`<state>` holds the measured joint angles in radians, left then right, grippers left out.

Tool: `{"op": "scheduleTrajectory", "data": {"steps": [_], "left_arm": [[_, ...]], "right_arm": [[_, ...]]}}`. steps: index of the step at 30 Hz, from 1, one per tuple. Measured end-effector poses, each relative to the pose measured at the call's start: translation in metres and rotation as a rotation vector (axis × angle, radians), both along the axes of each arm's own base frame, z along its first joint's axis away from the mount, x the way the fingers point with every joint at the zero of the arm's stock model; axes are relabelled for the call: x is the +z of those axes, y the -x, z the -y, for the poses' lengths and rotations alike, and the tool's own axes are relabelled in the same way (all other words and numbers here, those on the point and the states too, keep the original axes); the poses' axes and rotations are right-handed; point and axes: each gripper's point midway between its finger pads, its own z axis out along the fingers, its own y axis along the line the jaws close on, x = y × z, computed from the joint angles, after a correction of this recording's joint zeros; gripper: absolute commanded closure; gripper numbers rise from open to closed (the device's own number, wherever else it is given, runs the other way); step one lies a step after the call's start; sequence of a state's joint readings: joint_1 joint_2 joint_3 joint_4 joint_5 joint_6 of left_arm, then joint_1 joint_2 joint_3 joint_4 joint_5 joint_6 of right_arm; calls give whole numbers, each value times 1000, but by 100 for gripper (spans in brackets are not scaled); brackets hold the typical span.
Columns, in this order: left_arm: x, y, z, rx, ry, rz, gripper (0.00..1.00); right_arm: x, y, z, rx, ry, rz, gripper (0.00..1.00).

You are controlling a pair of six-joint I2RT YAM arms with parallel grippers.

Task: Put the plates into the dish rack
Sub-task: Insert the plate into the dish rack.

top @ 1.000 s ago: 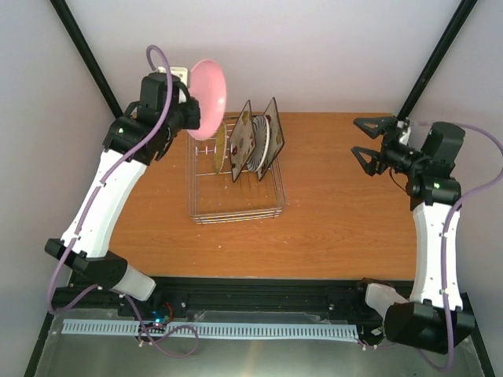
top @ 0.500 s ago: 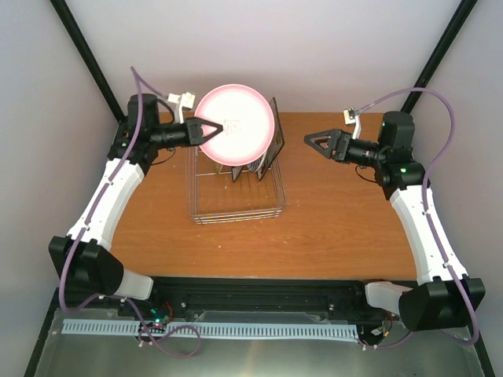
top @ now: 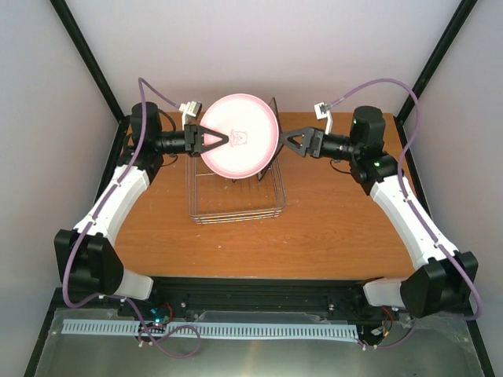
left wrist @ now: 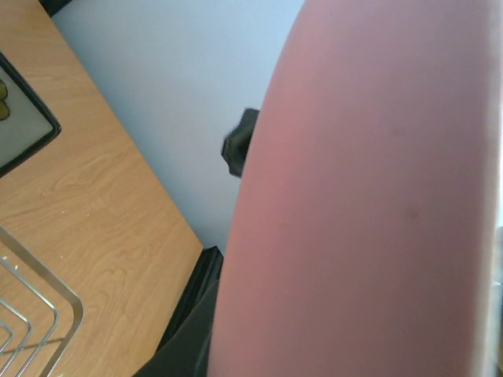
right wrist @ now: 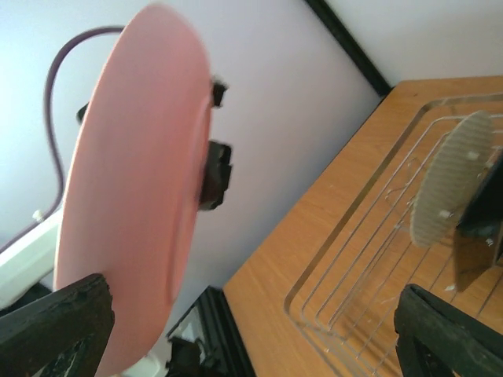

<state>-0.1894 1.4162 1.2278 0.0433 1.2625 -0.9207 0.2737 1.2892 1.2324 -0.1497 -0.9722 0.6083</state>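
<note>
Pink plate — held in left jaws, right jaws alongside.

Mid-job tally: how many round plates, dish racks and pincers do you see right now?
Round plates: 2 (pink plate, tan woven plate)
Dish rack: 1
Pincers: 2 (left pincer, right pincer)
Total: 5

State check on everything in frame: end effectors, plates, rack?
Pink plate: held up over the dish rack, not slotted.
Left end effector: shut on pink plate.
Right end effector: open, close beside pink plate.
Tan plate: standing on edge in dish rack.
Dish rack: flat on table, partly loaded.
</note>
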Motion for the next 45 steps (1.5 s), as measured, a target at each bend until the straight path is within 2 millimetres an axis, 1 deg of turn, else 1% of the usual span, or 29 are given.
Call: {"op": "scheduleTrajectory", "data": {"steps": [1, 3, 5, 7, 10, 13, 16, 18, 20, 21, 22, 24, 27, 29, 36, 41, 45], "left_arm": [[-1, 1, 0, -8, -5, -5, 99], [3, 1, -1, -7, -15, 10, 100], [5, 7, 3, -31, -24, 36, 99], [3, 14, 9, -62, -32, 45, 99], [-5, 20, 11, -86, -47, 37, 99], [-13, 18, 8, -85, -60, 28, 99], [-19, 11, -3, -54, -72, 14, 99], [-23, 2, -14, -15, -82, 3, 99], [-31, -13, -28, 63, -108, -17, 99], [-36, -18, -32, 86, -117, -31, 99], [-42, -25, -36, 111, -129, -46, 99], [-52, -34, -41, 142, -148, -71, 99], [-63, -40, -42, 156, -164, -98, 99], [-66, -40, -42, 161, -168, -107, 99], [-65, -40, -42, 163, -161, -112, 99], [-63, -31, -40, 154, -141, -119, 99], [-60, -19, -36, 138, -120, -126, 99]], "right_arm": [[1, -2, -5, 7, 0, -3, 3], [1, -14, -7, -17, 6, -9, 3], [1, -23, -16, -22, 12, -14, 3], [-3, -25, -29, -6, 22, -29, 3], [-12, -26, -32, -11, 37, -59, 3], [-17, -29, -29, -38, 57, -71, 3], [-23, -29, -24, -70, 86, -83, 3], [-22, -29, -14, -102, 90, -89, 4], [-15, -24, 2, -131, 66, -82, 4], [-11, -20, 6, -135, 56, -77, 4], [-3, -16, 11, -136, 41, -62, 4], [11, -8, 12, -120, 15, -27, 4], [19, -2, 8, -88, -6, -16, 4], [18, -1, 4, -71, -10, -30, 4], [4, 0, -13, -24, -2, -73, 3], [-6, -5, -26, 1, 3, -89, 3], [-21, -6, -43, 35, 18, -124, 3]]}}
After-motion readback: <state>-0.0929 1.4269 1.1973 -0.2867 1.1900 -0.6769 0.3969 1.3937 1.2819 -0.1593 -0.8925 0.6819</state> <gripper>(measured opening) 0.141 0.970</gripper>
